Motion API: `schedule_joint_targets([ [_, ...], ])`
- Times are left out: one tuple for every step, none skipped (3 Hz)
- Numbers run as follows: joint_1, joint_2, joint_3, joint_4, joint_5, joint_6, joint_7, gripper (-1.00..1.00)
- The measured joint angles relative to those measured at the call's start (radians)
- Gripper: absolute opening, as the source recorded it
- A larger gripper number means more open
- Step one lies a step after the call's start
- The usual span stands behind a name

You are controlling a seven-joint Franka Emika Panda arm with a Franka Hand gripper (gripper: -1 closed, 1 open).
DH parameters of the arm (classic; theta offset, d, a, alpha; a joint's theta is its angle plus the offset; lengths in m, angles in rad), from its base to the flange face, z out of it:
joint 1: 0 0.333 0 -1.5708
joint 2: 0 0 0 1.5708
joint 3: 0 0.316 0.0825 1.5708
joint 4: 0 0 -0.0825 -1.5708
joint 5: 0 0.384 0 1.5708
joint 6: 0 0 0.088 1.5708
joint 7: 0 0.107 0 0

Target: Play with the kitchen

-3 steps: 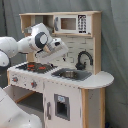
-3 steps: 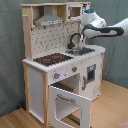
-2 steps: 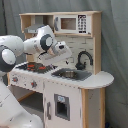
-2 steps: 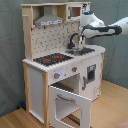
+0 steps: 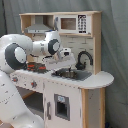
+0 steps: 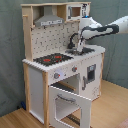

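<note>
1. In the first exterior view, the kitchen (image 5: 65,65) stands upright in the middle of the scene, in front of a grey curtain (image 5: 115,45). It looks like a rigid body of white panels and pale wood, probably too heavy and bulky to lift — play here means working its small parts.
2. In the same view the claw (image 5: 68,61) hangs over the sink (image 5: 72,74), just beside the black faucet (image 5: 83,59); I cannot tell whether it is open or closed. The faucet looks like a thin, stiff plastic arch, best taken at its upright stem and moved gently.
3. The red knobs (image 5: 34,84) on the front panel are small, hard and likely smooth, so they call for a pinch across the rim and a twist. The microwave (image 5: 75,23) sits high on the shelf.
4. In the second exterior view, the kitchen (image 6: 60,60) rests on a wooden floor (image 6: 110,110), and the arm reaches in from the second exterior view's right with the claw (image 6: 79,47) above the sink area.
5. There the oven door (image 6: 70,104) hangs open — a light hinged frame, to be taken at its free edge and swung, not forced. The hob (image 6: 52,59) is flat and offers no grip.
</note>
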Motion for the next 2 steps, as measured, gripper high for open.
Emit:
schedule_joint_targets([
  [-0.037, 0.022, 0.045, -0.02, 0.001, 0.017, 0.081, 1.0],
  [-0.077, 0.063, 0.107, -0.05, 0.009, 0.051, 0.105, 1.0],
])
